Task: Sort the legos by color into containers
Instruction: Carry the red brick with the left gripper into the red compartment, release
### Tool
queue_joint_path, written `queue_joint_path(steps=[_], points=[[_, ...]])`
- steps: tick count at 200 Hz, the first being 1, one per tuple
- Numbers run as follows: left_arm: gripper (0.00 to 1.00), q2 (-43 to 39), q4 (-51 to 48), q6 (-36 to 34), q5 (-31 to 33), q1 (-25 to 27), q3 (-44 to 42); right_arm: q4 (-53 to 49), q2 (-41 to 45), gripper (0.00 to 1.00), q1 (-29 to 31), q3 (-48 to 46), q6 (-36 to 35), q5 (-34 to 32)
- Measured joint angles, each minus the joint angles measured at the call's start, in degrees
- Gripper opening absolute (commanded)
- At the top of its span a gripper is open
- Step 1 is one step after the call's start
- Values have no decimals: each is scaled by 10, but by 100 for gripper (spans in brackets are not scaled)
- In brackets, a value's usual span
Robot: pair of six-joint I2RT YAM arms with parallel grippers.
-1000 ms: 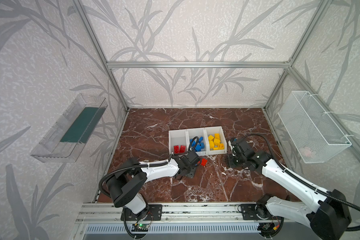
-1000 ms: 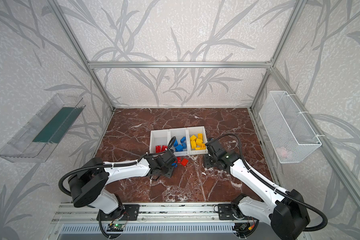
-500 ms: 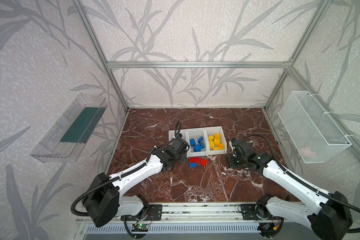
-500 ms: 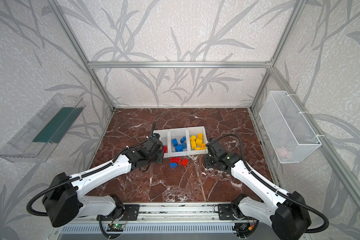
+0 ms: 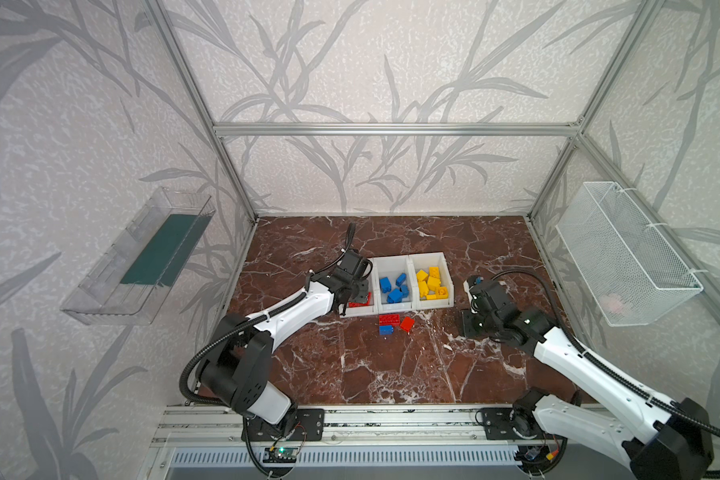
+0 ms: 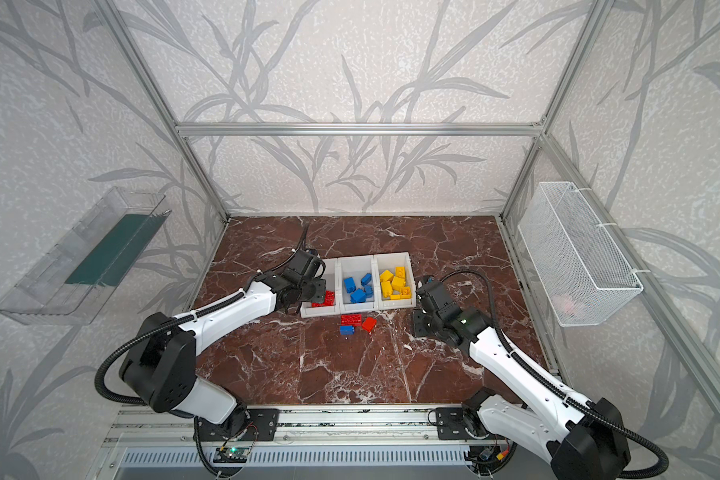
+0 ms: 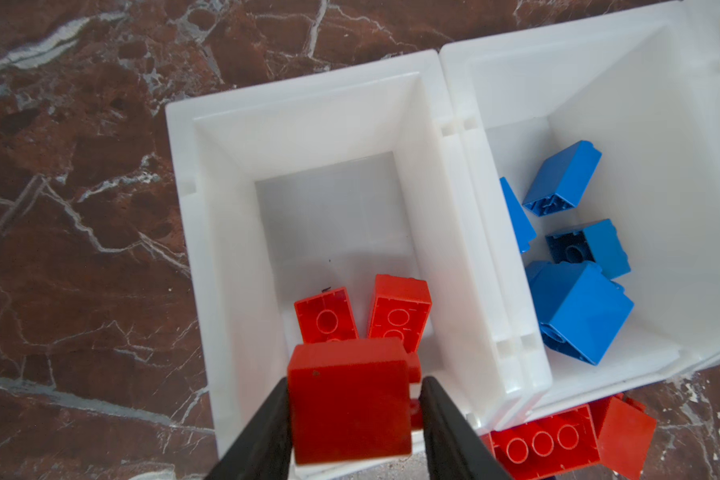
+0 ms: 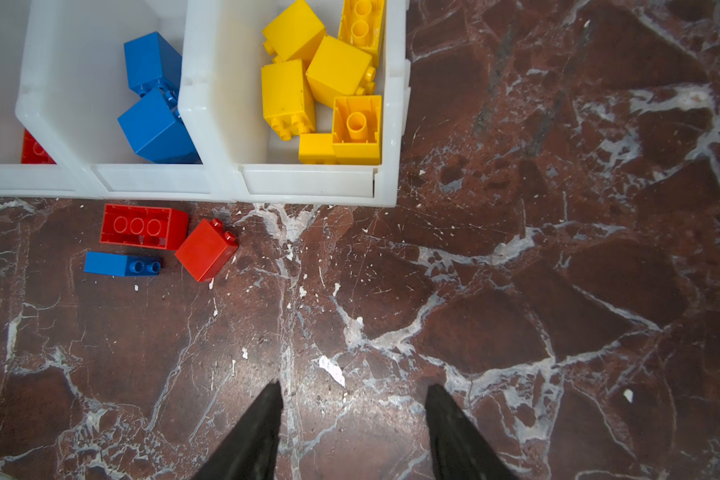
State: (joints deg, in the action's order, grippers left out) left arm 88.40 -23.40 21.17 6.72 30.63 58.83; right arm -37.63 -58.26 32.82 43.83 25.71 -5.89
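Note:
Three joined white containers (image 5: 396, 307) stand mid-table. The right one holds several yellow legos (image 8: 308, 83), the middle one several blue legos (image 7: 578, 307), the left one (image 7: 304, 95) two red legos (image 7: 366, 316). My left gripper (image 7: 354, 382) hangs over the near end of the left container, shut on a red lego (image 7: 350, 399); one finger lies flat on its side and its studs meet the other finger. On the table just in front of the containers lie a long red lego (image 8: 142, 226), a small red lego (image 8: 206, 249) and a blue lego (image 8: 121, 264). My right gripper (image 8: 354, 388) stands open and empty, low over the table to the right of the containers.
A clear wall tray (image 5: 142, 262) hangs on the left wall and a white wire basket (image 5: 624, 253) on the right wall. Brown marble table (image 5: 391, 365) stretches in front of the loose legos to the metal rail at the near edge.
My left arm has carried the red lego from the loose pile in front of the containers back and left to above the left container. The right arm has moved slightly to the right.

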Motion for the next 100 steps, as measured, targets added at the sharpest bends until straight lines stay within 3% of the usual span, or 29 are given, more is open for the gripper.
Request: queue_joint_path(steps=[24, 100], points=[[65, 0, 3, 0, -4, -1, 0, -2, 3, 57, 0, 0, 1, -2], [68, -69, 12, 14, -3, -7, -40, -1, 0, 57, 0, 0, 2, 4]])
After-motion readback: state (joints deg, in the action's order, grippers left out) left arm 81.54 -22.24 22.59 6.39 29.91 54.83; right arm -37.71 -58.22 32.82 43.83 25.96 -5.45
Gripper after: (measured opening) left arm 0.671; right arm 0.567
